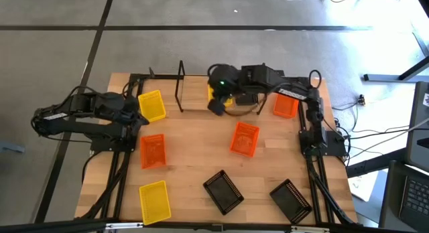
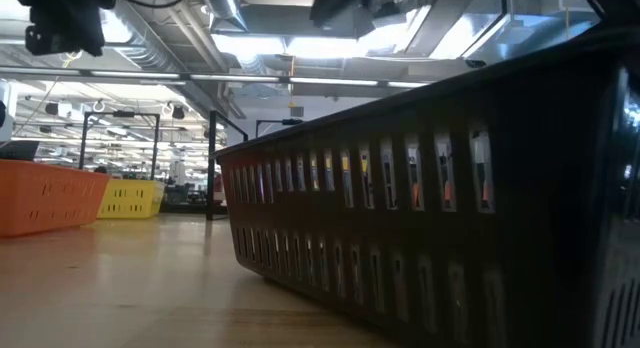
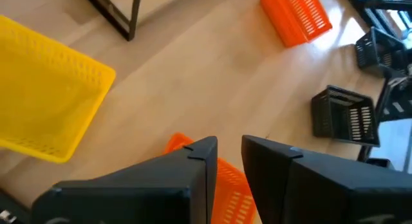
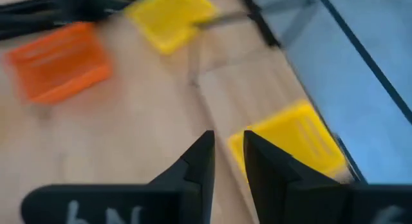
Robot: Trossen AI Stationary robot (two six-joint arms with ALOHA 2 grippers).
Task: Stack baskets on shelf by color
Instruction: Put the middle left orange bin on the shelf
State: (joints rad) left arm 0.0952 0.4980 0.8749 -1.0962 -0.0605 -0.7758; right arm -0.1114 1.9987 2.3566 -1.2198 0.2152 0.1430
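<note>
High view: no readable writing; left hand point(image 1: 142, 117) and right hand point(image 1: 216, 106) both slightly spread.

I count seven baskets around the shelf point(image 1: 231, 102), a light-wood plank with black upright end loops. One yellow basket point(image 1: 220, 92) sits on the shelf. Just beside the shelf's left end lies another yellow basket point(image 1: 152, 106), and by its right end an orange basket point(image 1: 286, 104). In front of the shelf lie two orange baskets point(image 1: 244, 138) point(image 1: 152, 151), then farther out a yellow one point(image 1: 155, 200) and two black baskets point(image 1: 223, 191) point(image 1: 291, 199), all tilted askew.
</note>
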